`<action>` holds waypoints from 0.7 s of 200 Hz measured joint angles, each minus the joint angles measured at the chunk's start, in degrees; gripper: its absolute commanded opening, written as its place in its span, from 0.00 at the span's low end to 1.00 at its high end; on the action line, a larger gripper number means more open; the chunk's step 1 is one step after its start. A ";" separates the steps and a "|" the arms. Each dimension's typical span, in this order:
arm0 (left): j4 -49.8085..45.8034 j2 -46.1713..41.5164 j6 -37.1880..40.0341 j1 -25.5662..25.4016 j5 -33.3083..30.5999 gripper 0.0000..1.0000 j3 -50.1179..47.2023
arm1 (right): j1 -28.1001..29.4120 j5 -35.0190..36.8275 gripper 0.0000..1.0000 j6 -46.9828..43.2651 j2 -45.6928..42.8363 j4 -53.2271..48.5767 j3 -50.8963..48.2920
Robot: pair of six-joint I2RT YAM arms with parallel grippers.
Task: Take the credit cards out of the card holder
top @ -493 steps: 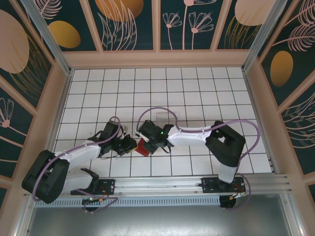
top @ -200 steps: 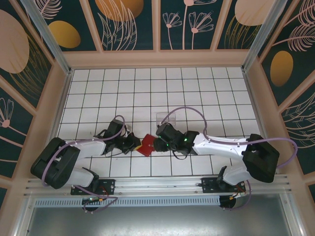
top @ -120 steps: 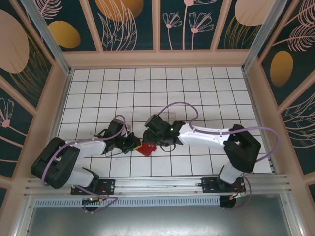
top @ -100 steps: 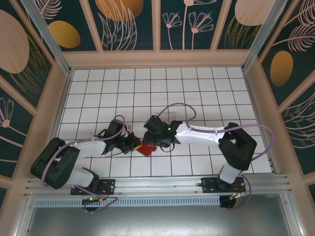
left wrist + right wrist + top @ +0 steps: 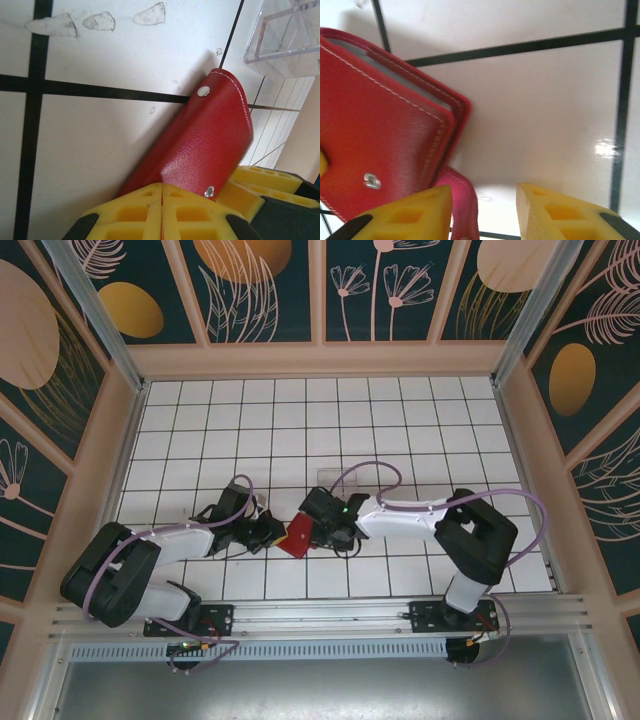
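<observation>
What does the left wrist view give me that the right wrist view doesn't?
Left wrist: the left gripper shut on the edge of the card holder, the outer red flap with two snap studs, and a corner of the clear tray beyond it. Right wrist: the right gripper open, the red closing tab beside one finger, and the grey lining between the red covers. Both: the red holder and the white tiled table.
</observation>
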 measured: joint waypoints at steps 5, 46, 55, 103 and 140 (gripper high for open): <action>0.00 0.00 0.00 0.00 0.00 0.10 0.00 | 0.00 0.04 0.32 0.17 -0.31 0.15 -0.44; -0.37 -0.04 0.26 0.00 -0.22 0.13 0.13 | -0.04 0.07 0.23 0.85 -2.03 3.13 -2.80; -0.83 -0.04 0.50 0.00 -0.37 0.14 0.42 | -0.04 0.04 0.23 0.81 -2.03 3.82 -2.82; -4.11 -0.22 1.73 0.00 -1.36 0.14 1.97 | -0.22 0.04 0.12 0.74 -2.05 7.06 -3.50; -9.90 -1.29 3.93 -0.17 -3.91 0.19 4.61 | -0.52 0.09 0.00 0.04 -2.71 7.67 -3.78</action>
